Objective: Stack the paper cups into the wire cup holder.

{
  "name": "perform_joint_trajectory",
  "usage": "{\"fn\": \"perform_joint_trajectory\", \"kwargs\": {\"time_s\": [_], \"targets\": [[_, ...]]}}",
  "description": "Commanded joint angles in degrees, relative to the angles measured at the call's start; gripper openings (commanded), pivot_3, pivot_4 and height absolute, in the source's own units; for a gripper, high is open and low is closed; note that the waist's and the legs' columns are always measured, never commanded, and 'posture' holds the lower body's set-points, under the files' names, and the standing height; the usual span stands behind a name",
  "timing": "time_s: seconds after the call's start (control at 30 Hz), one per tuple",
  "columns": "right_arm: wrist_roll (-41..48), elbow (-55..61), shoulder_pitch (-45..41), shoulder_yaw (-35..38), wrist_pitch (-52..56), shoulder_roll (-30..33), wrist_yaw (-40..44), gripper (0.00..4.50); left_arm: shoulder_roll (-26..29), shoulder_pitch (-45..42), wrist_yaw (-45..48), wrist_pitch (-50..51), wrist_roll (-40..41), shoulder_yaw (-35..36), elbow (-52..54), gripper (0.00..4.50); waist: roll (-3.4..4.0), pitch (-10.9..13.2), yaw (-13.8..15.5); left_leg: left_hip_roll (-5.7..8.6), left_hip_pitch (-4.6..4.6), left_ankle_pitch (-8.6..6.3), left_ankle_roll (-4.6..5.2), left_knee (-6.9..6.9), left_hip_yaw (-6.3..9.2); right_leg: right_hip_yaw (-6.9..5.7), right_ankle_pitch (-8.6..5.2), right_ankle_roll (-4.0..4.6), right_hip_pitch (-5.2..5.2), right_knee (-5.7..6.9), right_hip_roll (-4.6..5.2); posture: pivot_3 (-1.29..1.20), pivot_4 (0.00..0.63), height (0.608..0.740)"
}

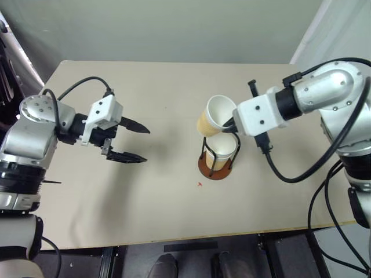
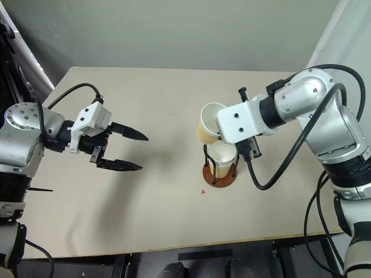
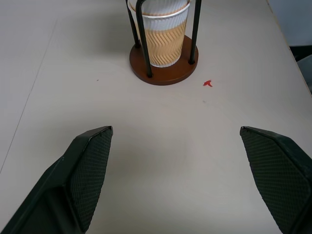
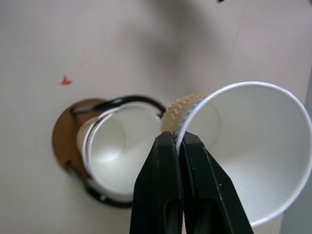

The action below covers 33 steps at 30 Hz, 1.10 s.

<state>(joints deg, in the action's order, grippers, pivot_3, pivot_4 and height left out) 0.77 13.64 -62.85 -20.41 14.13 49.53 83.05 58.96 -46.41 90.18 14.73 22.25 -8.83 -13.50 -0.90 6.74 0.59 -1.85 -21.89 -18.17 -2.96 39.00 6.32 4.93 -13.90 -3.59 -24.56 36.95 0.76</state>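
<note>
The paper cup [image 4: 253, 161] pinched between my right fingers [image 4: 168, 195] is ribbed tan card outside, smooth matt white inside. Those fingers look like smooth black plastic; my left fingers [image 3: 90, 165] carry a fine cross-hatched texture. Ahead of them the wire cup holder [image 3: 163, 68] has thin glossy black wire on a satin reddish-brown disc. The counter [image 1: 145, 191] is matt beige.

Both arms are brushed silver metal with rounded joint shells dotted with small dark screws. Each ends in a white boxy wrist block [image 1: 103, 117] carrying two black, tapered, textured fingers [image 3: 85, 170]. Black cables [image 1: 301, 168] loop from the wrists, the longest at the frame's right.
</note>
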Motion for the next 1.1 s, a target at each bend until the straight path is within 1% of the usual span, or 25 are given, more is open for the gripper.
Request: {"fn": "perform_joint_trajectory", "kwargs": {"time_s": [0.03, 0.2, 0.47, 0.67, 0.83, 0.93, 1.0, 1.1], "targets": [[1.4, 3.1, 0.4, 3.6, -0.3, 2.6, 1.2, 0.02, 0.0, -2.1, 2.3, -1.3, -0.1, 0.0, -0.1, 4.50, 0.00, 0.0, 0.0, 0.00, 0.00, 0.00, 0.00, -0.01, 0.00, 0.00, 0.00, 0.00, 0.00, 0.00, 0.00, 0.00, 0.150, 0.740], [1.6, 4.0, 1.2, 4.6, 0.0, 4.8, 1.8, 0.02, -0.6, -3.2, 2.3, -2.0, -0.3, -0.9, -1.2, 4.50, 0.00, 0.0, 0.0, 0.00, -0.01, 0.00, 0.00, 0.02, 0.00, 0.00, 0.01, -0.02, 0.01, 0.00, 0.01, 0.00, 0.150, 0.740], [2.1, 7.0, 5.8, 4.8, 0.3, 8.6, 2.9, 0.02, -1.0, -4.5, 2.3, -3.0, -0.3, -2.1, -2.6, 4.50, -0.01, 0.0, 0.0, 0.00, 0.00, 0.00, 0.00, 0.05, 0.00, 0.00, 0.02, -0.04, 0.04, 0.00, 0.01, 0.00, 0.150, 0.740], [1.3, 7.5, 7.9, 4.0, -0.7, 8.9, 2.5, 0.02, -1.3, -4.6, 2.3, -3.1, -0.2, -2.4, -2.5, 4.50, -0.01, 0.0, 0.0, 0.01, 0.00, 0.00, 0.01, 0.07, 0.00, 0.00, 0.04, -0.07, 0.05, 0.00, 0.01, 0.00, 0.150, 0.740], [0.9, 8.1, 8.6, 3.2, -1.3, 7.8, 2.4, 0.02, -1.3, -4.3, 2.3, -3.0, -0.3, -2.0, -2.3, 4.50, -0.01, 0.0, 0.0, 0.01, 0.00, 0.00, 0.01, 0.07, 0.00, 0.00, 0.04, -0.08, 0.05, 0.00, 0.00, 0.00, 0.150, 0.740], [1.3, 8.3, 8.4, 3.2, -0.7, 6.7, 1.9, 0.64, -1.3, -4.1, 2.3, -3.0, -0.4, -1.7, -2.2, 4.50, -0.01, 0.0, 0.0, 0.00, 0.00, 0.01, 0.01, 0.08, 0.00, 0.00, 0.05, -0.08, 0.05, 0.00, 0.00, 0.00, 0.150, 0.740], [2.0, 8.4, 8.0, 3.5, 0.3, 5.6, 1.4, 1.29, -1.3, -4.0, 2.3, -2.9, -0.4, -1.6, -2.1, 4.50, -0.01, 0.0, 0.0, 0.01, 0.00, 0.01, 0.02, 0.09, 0.00, 0.00, 0.05, -0.09, 0.05, 0.01, 0.00, 0.00, 0.150, 0.740], [1.5, 7.2, 6.8, 4.0, 1.8, 2.4, -1.7, 2.35, -1.3, -3.9, 2.3, -2.9, -0.4, -1.5, -2.1, 4.50, -0.01, 0.0, 0.0, 0.01, 0.00, 0.01, 0.02, 0.10, 0.00, 0.00, 0.05, -0.09, 0.05, 0.00, 0.00, 0.00, 0.150, 0.740]]}}
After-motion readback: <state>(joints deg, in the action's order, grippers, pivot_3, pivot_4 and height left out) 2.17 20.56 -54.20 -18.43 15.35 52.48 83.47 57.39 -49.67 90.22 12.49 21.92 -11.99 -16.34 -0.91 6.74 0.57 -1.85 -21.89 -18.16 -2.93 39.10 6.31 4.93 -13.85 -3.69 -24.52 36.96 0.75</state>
